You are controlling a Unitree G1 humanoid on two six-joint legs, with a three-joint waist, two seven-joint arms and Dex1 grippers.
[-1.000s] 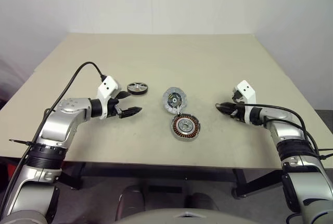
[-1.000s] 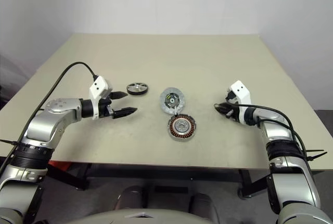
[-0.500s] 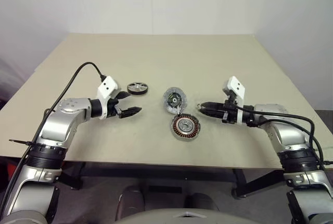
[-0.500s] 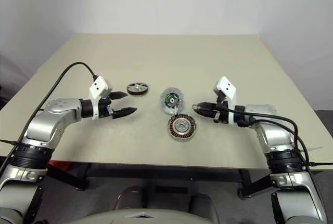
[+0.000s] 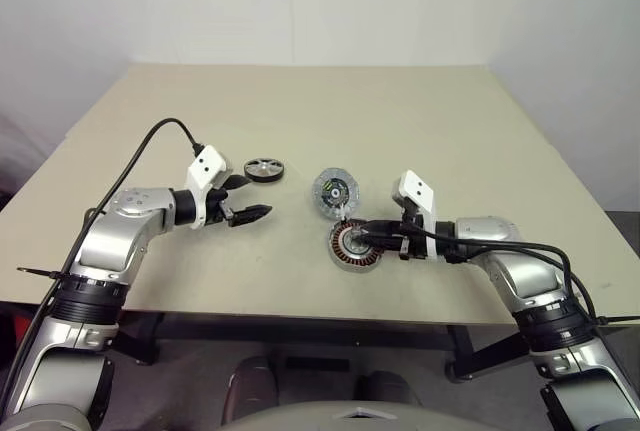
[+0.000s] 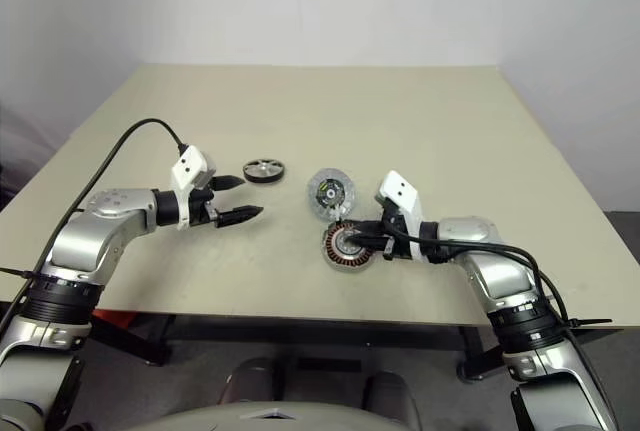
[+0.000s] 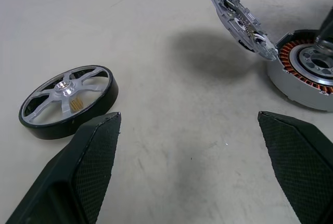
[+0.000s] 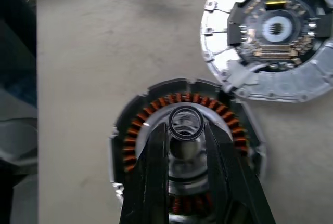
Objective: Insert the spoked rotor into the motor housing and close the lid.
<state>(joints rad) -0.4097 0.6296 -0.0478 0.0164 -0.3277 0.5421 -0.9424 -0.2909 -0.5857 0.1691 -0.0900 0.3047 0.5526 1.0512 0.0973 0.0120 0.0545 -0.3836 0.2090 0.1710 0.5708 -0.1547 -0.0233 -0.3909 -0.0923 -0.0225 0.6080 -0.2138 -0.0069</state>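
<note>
Rotor [image 5: 263, 168] lying flat on the surface [image 5: 300, 101], spoked face up, just ahead of the left pincer [image 5: 258, 196] and well apart from the housing [image 5: 350, 256]. Housing sitting open side up nearer the front edge, copper windings showing; lid [image 5: 334, 192] joined at its far edge and propped up at a tilt, green-and-black centre facing out.

Left pincer spread wide, nothing in it, hovering low beside the rotor. Right pincer [image 5: 362, 235] reaching in over the housing centre, fingers drawn near together and apparently pinched on a small ring [image 8: 173, 124].

Judged by looks: rotor rigid, metal, probably heavier than its size suggests, smooth black rim likely slippery. Best taken across the rim, one finger on each side, not by the thin spokes. Possibly magnetic, so liable to snap down into the housing; worth keeping level and centred on the way in. Lid stiff, with exposed circuitry on its face; better pushed at the plain silver edge than at the centre.
</note>
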